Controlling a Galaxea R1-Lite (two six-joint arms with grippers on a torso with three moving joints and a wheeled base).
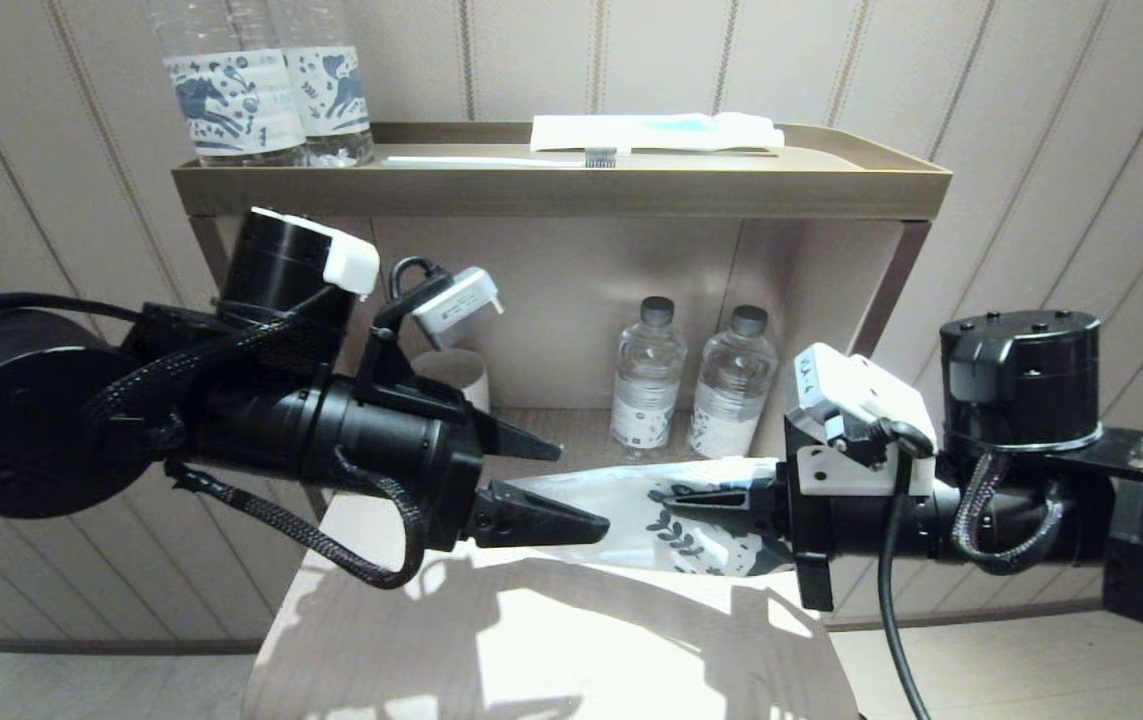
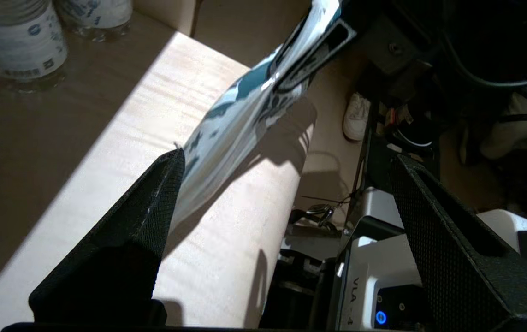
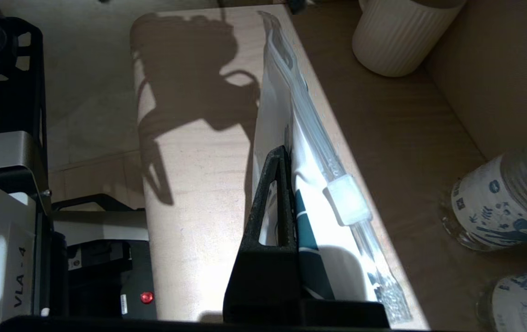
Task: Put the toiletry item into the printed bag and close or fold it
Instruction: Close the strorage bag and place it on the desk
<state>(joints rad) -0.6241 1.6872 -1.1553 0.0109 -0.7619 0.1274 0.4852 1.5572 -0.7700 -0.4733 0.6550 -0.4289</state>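
Printed bag [image 1: 631, 515]: held level in the air above the lower wooden shelf [image 1: 531, 640], by the right gripper alone; blue leaf print lies at the right-hand end, the plain translucent end points toward the left gripper.
Zip strip: a clear slider [image 3: 348, 200] sits on the bag's closing track in the right wrist view, near the gripped end.
Right gripper [image 1: 721, 500]: fingers pressed together on the printed end of the bag, holding it edge-up.
Left gripper [image 1: 556, 485]: jaws spread wide at the bag's plain end; the lower finger [image 2: 152, 216] touches the bag's edge, the other finger stands well apart from it.
Toothbrush [image 1: 501, 159]: lies on the upper tray [image 1: 571, 190], just in front of a white packet [image 1: 656, 131] with a light-blue stripe.
Large bottles [image 1: 266, 85]: 2, upright at the tray's left front corner.
Small bottles [image 1: 696, 390]: 2, upright side by side at the back of the lower compartment.
Ribbed cup [image 3: 401, 34]: upright on the lower shelf, behind the left gripper in the head view.
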